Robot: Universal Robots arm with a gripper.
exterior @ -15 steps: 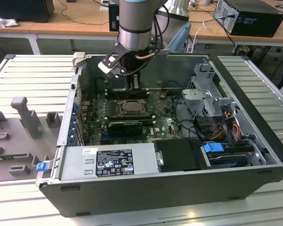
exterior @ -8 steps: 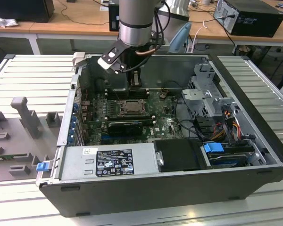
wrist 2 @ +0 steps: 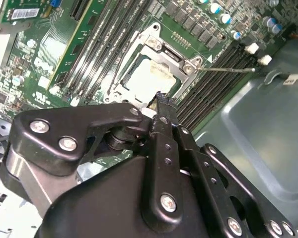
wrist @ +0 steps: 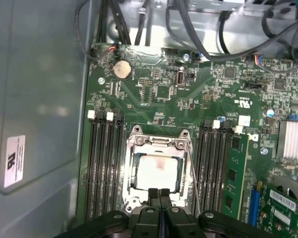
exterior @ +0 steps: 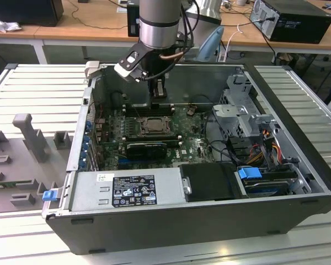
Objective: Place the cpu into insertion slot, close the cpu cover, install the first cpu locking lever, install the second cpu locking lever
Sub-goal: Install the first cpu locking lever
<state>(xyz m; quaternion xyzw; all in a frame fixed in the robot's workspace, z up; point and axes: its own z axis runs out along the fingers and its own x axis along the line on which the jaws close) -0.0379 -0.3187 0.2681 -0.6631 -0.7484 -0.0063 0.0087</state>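
Observation:
The cpu lies in the insertion slot on the green board, its pale face showing through the middle cut-out. The cpu cover lies down flat around it as a silvery frame. In the second wrist view, the cpu and cover sit just beyond my fingertips. A thin locking lever sticks out sideways over the memory slots; it is the fine wire beside the socket. My gripper hovers at the socket's edge, shut, with nothing between its fingers. The exterior view has it above the socket.
The board sits deep inside an open computer case with tall walls. Long black memory slots flank the socket on both sides. Cables and a drive cage fill the exterior view's right. A power supply lies along the front.

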